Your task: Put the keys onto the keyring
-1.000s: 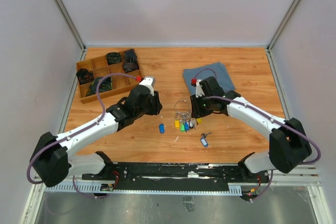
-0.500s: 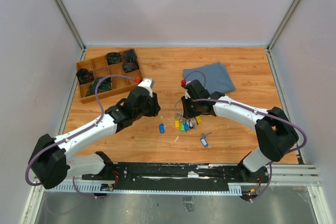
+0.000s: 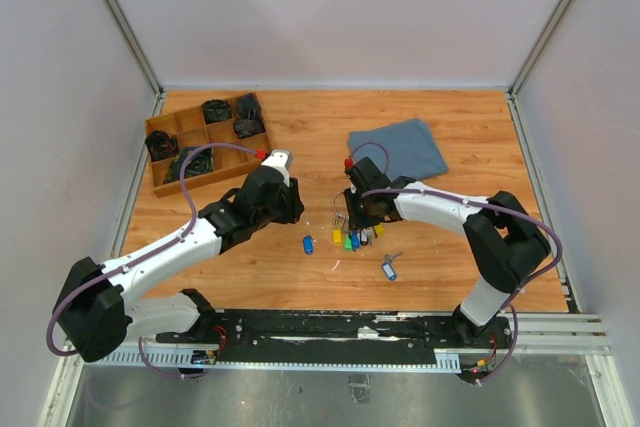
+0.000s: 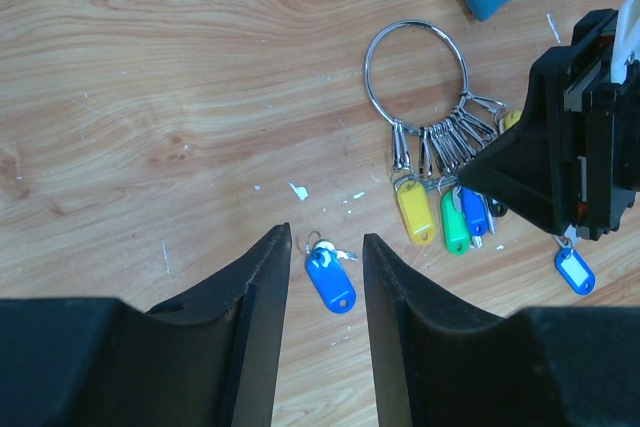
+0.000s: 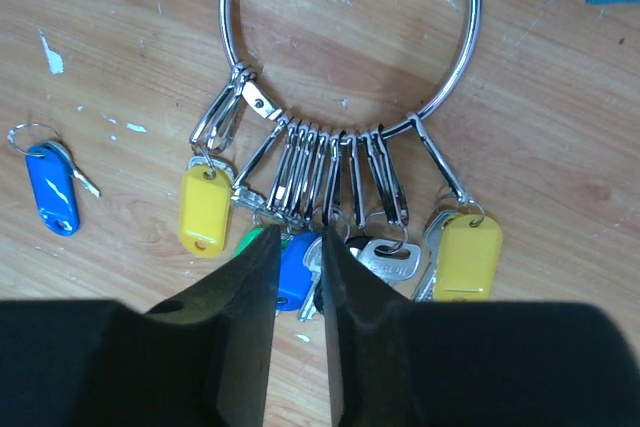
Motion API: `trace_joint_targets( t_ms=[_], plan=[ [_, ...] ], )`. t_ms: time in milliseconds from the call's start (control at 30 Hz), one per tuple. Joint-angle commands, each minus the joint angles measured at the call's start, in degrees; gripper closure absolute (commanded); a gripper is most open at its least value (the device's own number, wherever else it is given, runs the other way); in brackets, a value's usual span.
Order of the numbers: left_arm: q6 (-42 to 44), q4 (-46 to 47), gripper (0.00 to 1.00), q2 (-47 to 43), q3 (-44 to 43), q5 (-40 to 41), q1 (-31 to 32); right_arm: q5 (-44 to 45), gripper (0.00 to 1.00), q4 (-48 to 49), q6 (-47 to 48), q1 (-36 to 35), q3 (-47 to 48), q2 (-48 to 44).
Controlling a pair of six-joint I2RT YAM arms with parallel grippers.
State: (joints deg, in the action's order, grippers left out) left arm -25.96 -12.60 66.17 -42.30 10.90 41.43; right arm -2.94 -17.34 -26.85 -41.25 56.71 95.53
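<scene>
Right hand is seen low over the bunch of the keyring, fingers set narrow. A blue tag and a bare silver key show in the slim gap; whether either is pinched cannot be told.

- Keyring is laid flat on the bench near its middle, the open loop toward the far side and clips fanned toward the arms. Yellow tags are noted at both ends of the fan, a green tag beside the blue one.
- Bright blue key is found loose on the bench, left of the bunch and apart from it.
- Left hand is held over that key, fingers moderately apart, nothing gripped; the key is framed in the gap.
- Blue-grey key is seen loose on the near side of the right hand, apart from the ring.
- Blue cloth is noted beyond the ring; a wooden compartment tray at the far left.
</scene>
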Motion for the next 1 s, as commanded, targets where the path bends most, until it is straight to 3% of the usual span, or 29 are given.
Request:
trace_joint_targets(
  t_ms=[0, 667, 967],
  plan=[
    [-0.08, 0.39, 0.59, -1.13, 0.82, 0.79, -0.25, 2.0, 0.68, 0.07, -0.76, -0.58, 0.34, 0.98],
    [-0.06, -0.23, 0.6, -0.91, 0.99, 1.48, -0.21, 9.71, 0.12, -3.36, 7.8, -0.57, 2.92, 4.64],
    [-0.15, -0.54, 0.6, -0.86, 0.89, 1.82, -0.21, 0.58, 0.11, 2.9, 16.91, -0.58, 2.88, 0.56]
  ],
)
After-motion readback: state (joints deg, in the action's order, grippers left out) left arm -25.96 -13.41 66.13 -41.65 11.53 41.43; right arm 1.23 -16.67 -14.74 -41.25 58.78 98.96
